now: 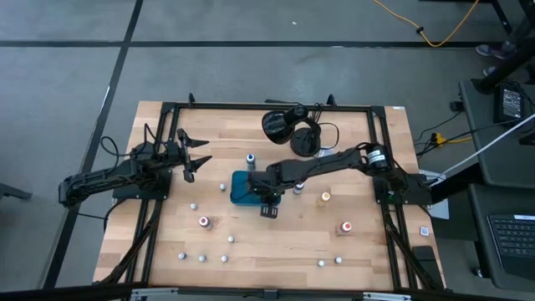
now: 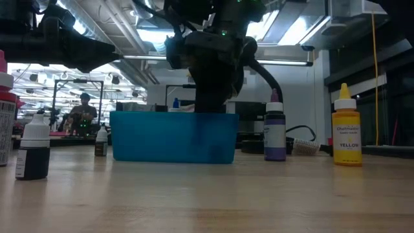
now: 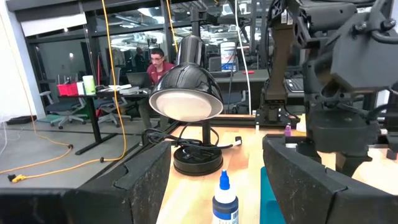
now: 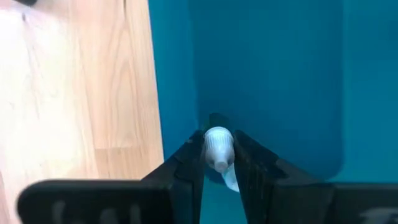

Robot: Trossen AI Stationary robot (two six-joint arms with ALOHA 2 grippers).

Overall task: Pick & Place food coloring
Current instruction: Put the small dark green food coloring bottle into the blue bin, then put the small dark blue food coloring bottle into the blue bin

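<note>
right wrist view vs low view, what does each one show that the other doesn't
Only the right wrist view shows the right gripper shut on a white-capped bottle above the tray's inside. Only the low view shows bottles standing on the table around the tray: a yellow bottle, a purple bottle and a black bottle. Both show the teal tray and the wooden table.

A black desk lamp stands at the far edge of the wooden table [image 1: 167, 226]. A person [image 3: 158, 64] sits at a desk in the room behind.
</note>
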